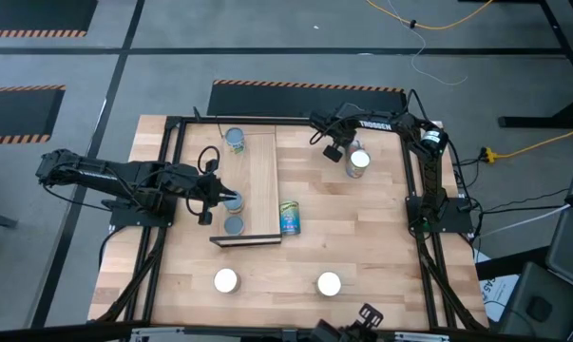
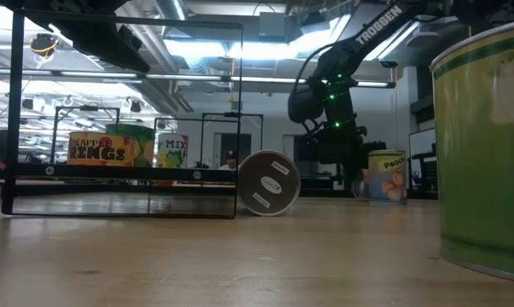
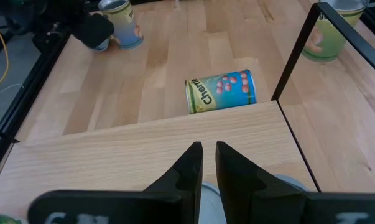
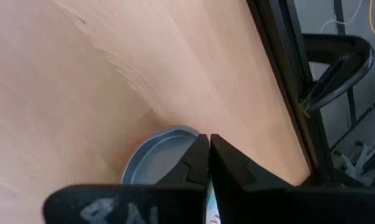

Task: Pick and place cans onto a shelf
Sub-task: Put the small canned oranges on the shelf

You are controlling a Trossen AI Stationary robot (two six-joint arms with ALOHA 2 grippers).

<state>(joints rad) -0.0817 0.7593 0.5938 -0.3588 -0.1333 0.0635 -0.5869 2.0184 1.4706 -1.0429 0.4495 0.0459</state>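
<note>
Butcher-block table [image 1: 296, 261] on grey floor, workshop beyond. Pale plank shelf [image 1: 259, 180] holds three round tins; a blue-labelled can [image 1: 290, 218] lies at its 3 o'clock. Left gripper [image 1: 227, 199] hovers over a shelf tin; right gripper [image 1: 348, 160] clenches a grey-topped can's [image 1: 359, 161] rim at 1 o'clock.

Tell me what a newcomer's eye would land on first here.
Probably the blue-and-yellow can lying on its side against the shelf, near its dark end. Next, the two arms: the left claw is over a can on the shelf, and the right claw is pinched on the rim of a grey-topped can at the table's far right.
</note>
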